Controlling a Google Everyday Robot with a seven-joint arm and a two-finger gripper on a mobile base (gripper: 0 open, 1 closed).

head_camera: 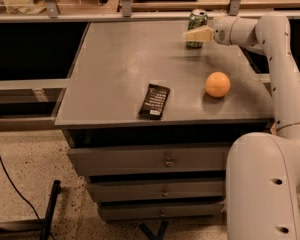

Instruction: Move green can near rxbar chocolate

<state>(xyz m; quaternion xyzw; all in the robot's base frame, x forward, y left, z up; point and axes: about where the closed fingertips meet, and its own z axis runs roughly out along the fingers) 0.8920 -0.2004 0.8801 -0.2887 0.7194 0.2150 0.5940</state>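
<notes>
The green can (197, 22) stands upright near the far right of the grey tabletop (120, 74). My gripper (194, 34) reaches in from the right and sits right in front of the can's lower half, overlapping it in the camera view. The rxbar chocolate (154, 101), a flat black-brown bar, lies near the table's front edge, well to the near left of the can.
An orange ball (217, 84) sits on the table to the right of the bar and in front of the can. My white arm (280, 69) runs down the right side. Drawers (165, 161) are under the table. A shelf rail stands behind.
</notes>
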